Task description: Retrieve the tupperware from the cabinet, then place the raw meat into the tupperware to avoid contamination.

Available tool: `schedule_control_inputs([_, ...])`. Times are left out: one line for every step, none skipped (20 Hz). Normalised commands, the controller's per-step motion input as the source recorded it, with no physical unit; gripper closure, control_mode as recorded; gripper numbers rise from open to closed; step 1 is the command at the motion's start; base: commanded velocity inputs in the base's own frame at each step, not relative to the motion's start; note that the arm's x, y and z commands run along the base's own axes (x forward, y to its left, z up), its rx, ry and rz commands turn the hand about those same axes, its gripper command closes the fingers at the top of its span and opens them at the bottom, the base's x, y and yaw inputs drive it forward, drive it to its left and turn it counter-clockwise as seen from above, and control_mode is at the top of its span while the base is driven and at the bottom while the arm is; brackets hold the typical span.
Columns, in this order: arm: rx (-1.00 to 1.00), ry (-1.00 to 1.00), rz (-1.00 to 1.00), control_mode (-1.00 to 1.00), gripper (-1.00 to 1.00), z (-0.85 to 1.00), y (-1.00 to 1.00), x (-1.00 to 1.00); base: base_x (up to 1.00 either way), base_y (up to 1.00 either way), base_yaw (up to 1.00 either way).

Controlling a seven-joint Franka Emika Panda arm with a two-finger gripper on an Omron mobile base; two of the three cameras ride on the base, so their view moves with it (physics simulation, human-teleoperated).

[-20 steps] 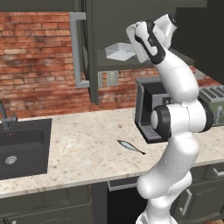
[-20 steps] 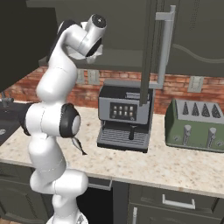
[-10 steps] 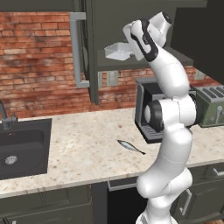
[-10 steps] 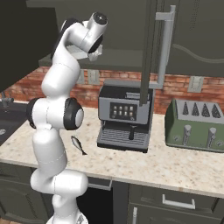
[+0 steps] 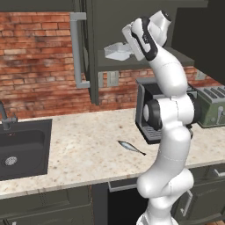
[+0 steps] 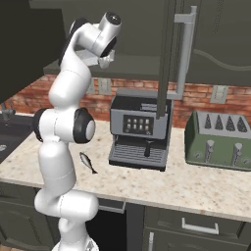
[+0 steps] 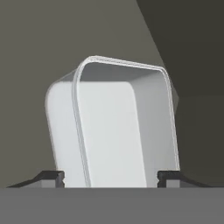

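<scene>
From the left base view, the white arm reaches up into the open dark grey-green upper wall cabinet [image 5: 132,26], whose door with a long grey bar handle [image 5: 78,48] stands swung out to the left. The small translucent greyish-white plastic tupperware [image 5: 117,51] sits on the cabinet shelf, just beside the hand at its left. Below, on the speckled beige stone counter [image 5: 79,154], the slender silvery-grey raw fish [image 5: 131,147] lies flat, just in front of the black coffee machine [image 5: 147,110]. A dark square sink basin [image 5: 22,147] is set in the counter at the far left, and a green toaster [image 5: 213,107] stands at the right.

From the right base view, the arm's wrist is raised to the cabinet shelf, the fish [image 6: 87,162] lies on the counter left of the coffee machine [image 6: 139,130], and the toaster [image 6: 220,139] stands further right.

In the hand view, the tupperware [image 7: 116,127] stands close ahead, between the two dark fingertips of the gripper [image 7: 111,178]. The fingertips are apart, one at each side wall of the container; whether they touch it I cannot tell.
</scene>
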Motion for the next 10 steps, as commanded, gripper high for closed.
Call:
schedule_control_inputs([0.0,0.05,0.02,-1.0,1.0,-0.28,0.1,0.02,0.0,0.0,0.0])
schedule_control_inputs([0.0,0.05,0.02,-1.0,1.0,-0.28,0.1,0.02,0.0,0.0,0.0])
schedule_control_inputs([0.0,0.04,0.02,-1.0,1.0,-0.28,0.09,0.01,0.0,0.0,0.0])
schedule_control_inputs([0.0,0.04,0.02,-1.0,1.0,-0.28,0.11,0.02,0.0,0.0,0.0])
schedule_control_inputs([0.0,0.04,0.02,-1.0,1.0,-0.28,0.1,0.03,0.0,0.0,0.0])
schedule_control_inputs([0.0,0.04,0.02,-1.0,1.0,-0.29,0.11,0.03,0.0,0.0,0.0])
schedule_control_inputs([0.0,0.04,0.02,-1.0,1.0,-0.3,0.12,0.03,0.0,0.0,0.0])
schedule_control_inputs([0.0,0.04,0.02,-1.0,1.0,-0.31,0.12,0.01,0.0,0.0,0.0])
schedule_control_inputs([0.0,0.04,0.02,-1.0,1.0,-0.31,0.12,0.01,0.0,0.0,0.0])
schedule_control_inputs([0.0,0.03,0.02,-1.0,1.0,-0.31,0.13,0.0,0.0,0.0,0.0])
